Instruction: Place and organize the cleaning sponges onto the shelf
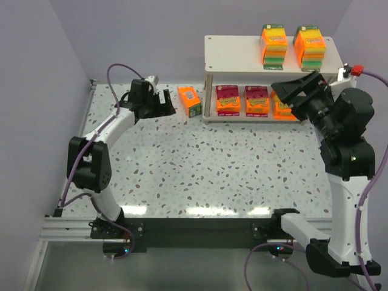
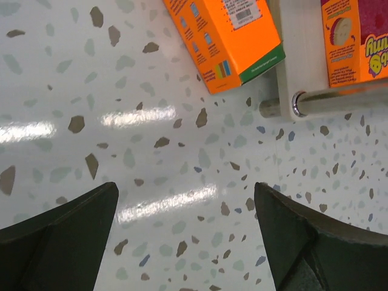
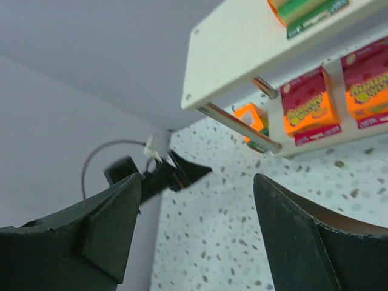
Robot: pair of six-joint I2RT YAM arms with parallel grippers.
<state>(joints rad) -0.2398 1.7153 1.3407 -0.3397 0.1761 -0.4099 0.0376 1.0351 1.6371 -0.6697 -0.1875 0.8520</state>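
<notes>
One orange cleaning sponge pack (image 1: 190, 101) lies loose on the table just left of the shelf (image 1: 236, 53); the same pack (image 2: 230, 36) shows ahead of my left gripper. My left gripper (image 1: 173, 102) (image 2: 185, 188) stands open and empty, close beside that pack. Two sponge stacks (image 1: 274, 43) (image 1: 309, 45) sit on the top board. On the lower board are two packs (image 1: 227, 100) (image 1: 256, 100) and a third (image 1: 282, 111) partly hidden by my right gripper (image 1: 280, 96) (image 3: 197, 177), which is open with nothing between its fingers.
The shelf's metal leg (image 2: 339, 100) lies right of the loose pack. A grey wall (image 1: 36, 91) borders the table on the left. Open speckled tabletop (image 1: 212, 163) stretches in front of the shelf. The left arm's gripper (image 3: 163, 173) shows in the right wrist view.
</notes>
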